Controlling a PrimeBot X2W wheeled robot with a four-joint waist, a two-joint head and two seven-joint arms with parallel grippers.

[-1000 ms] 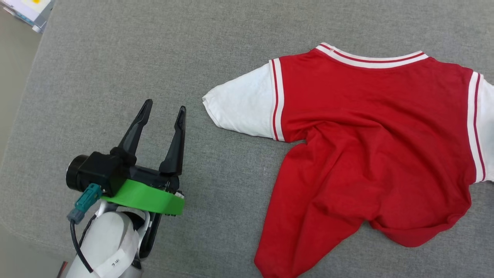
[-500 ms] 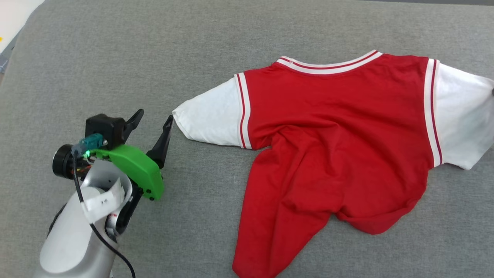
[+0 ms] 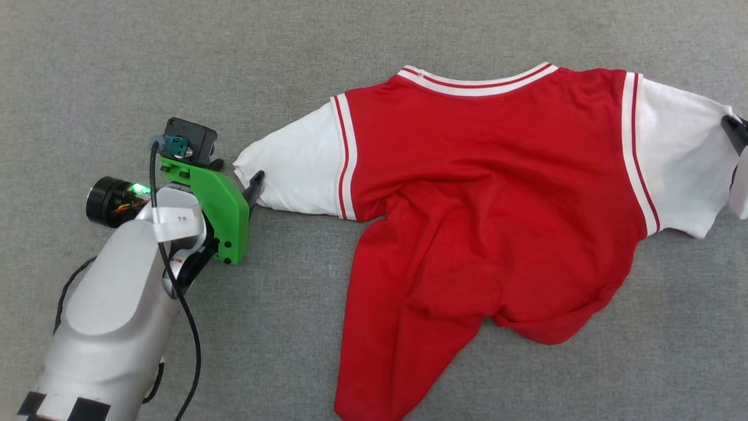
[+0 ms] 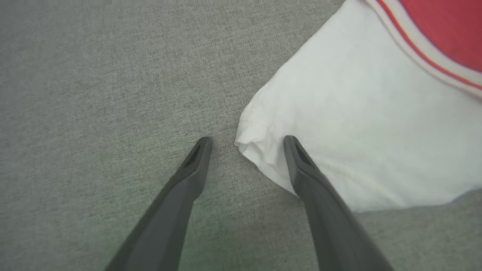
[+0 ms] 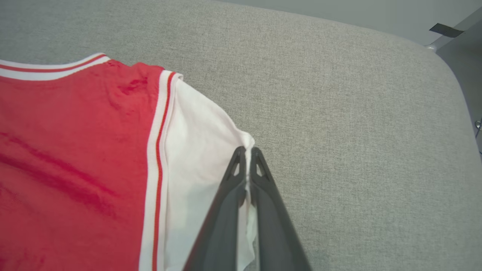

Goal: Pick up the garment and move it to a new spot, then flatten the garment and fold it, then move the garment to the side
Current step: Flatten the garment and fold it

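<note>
The garment (image 3: 485, 175), a red jersey with white sleeves and striped trim, lies plain side up on grey fabric, its lower body bunched and twisted. My left gripper (image 3: 248, 182) stands open at the tip of the left sleeve (image 3: 292, 166). In the left wrist view the sleeve corner (image 4: 260, 150) lies between the spread fingers of the left gripper (image 4: 246, 145), one finger (image 4: 301, 165) resting over the white cloth. My right gripper (image 5: 246, 152) is shut on the edge of the right sleeve (image 5: 196, 150); its dark tip (image 3: 735, 130) meets that sleeve at the head view's right edge.
The grey upholstered surface (image 3: 175, 70) spreads all around the garment. Its rounded far corner (image 5: 433, 56) appears in the right wrist view, with floor and a metal leg beyond it.
The head camera has shifted. My left gripper has reached forward to the left sleeve tip and now straddles it, still open. My right gripper has shut on the right sleeve's edge and risen a little.
</note>
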